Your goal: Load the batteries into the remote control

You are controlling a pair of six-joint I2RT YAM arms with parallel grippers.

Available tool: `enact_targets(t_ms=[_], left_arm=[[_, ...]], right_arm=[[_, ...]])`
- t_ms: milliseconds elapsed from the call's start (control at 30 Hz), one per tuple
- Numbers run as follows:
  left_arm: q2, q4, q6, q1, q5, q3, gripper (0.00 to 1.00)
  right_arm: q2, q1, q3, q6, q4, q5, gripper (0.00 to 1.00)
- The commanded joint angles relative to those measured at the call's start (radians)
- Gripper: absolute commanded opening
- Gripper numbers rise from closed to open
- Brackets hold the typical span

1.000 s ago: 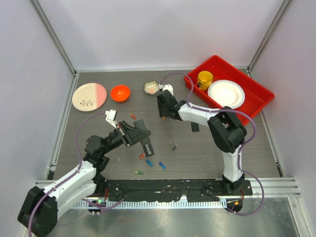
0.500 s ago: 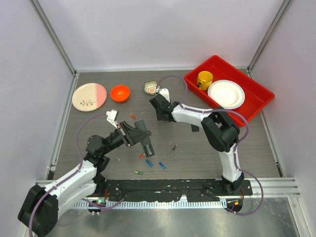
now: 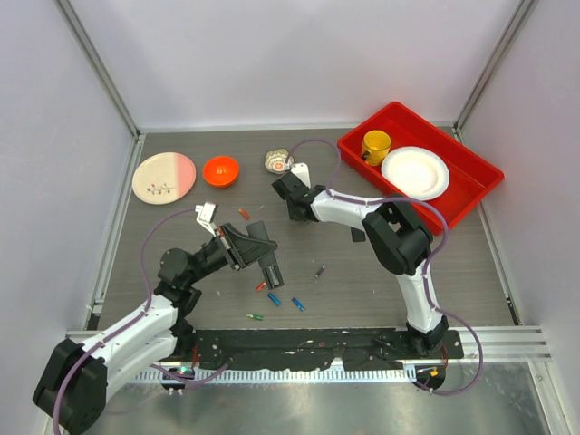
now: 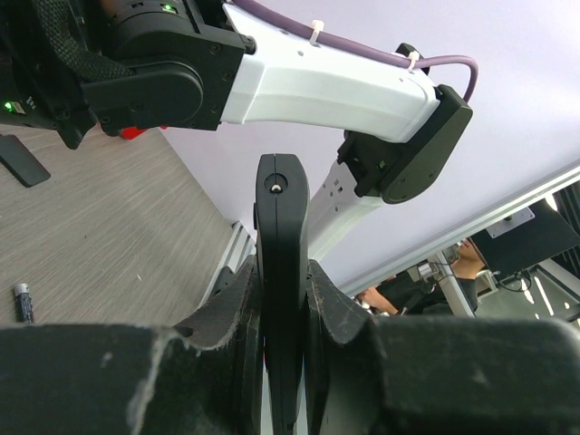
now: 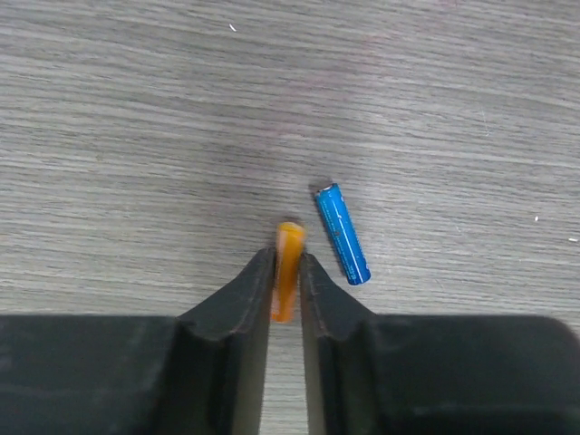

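Grips the remote control [image 4: 281, 227] edge-on in the left gripper [image 4: 283, 313], jaws clamped on its sides, near end hidden between them. Pinches an orange battery [image 5: 288, 243] in the right gripper [image 5: 285, 265], jaws tight on it, low over the table [image 5: 136, 109], near end in view. Shows a blue battery [image 5: 343, 234] lying just right of it, apart. Shows more batteries [image 3: 274, 299] loose near the remote control, too small to make out well.

Hidden remote control [image 4: 281, 227] base

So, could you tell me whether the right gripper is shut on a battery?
Shut: the right gripper clamps the orange battery, its jaws pressed against both sides.
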Motion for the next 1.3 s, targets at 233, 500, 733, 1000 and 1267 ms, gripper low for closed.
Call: enact_targets(t_ms=[233,500,733,1000,1267], left_arm=[[-0.025,0.038,0.006,0.004,-0.004,-0.007,0.00],[-0.066,0.004,0.020,0.004,-0.021,-0.013,0.00],[-0.046,0.001,0.035,0.004,-0.058,-0.024,0.00],[-0.141,-0.099,0.038,0.004,-0.188,-0.048,0.00],[-0.299,-0.270,0.051,0.003,-0.280,-0.074,0.00]], right_arm=[[-0.082,0.000,-0.066,0.018,-0.004,0.007,0.01],[-0.440,-0.020,-0.322,0.386,-0.017,0.103,0.01],[-0.490,0.010,-0.362,1.008,-0.235,0.174,0.01],[-0.331,0.038,-0.249,1.491,-0.559,0.166,0.01],[-0.244,0.041,-0.161,1.612,-0.636,0.160,0.01]])
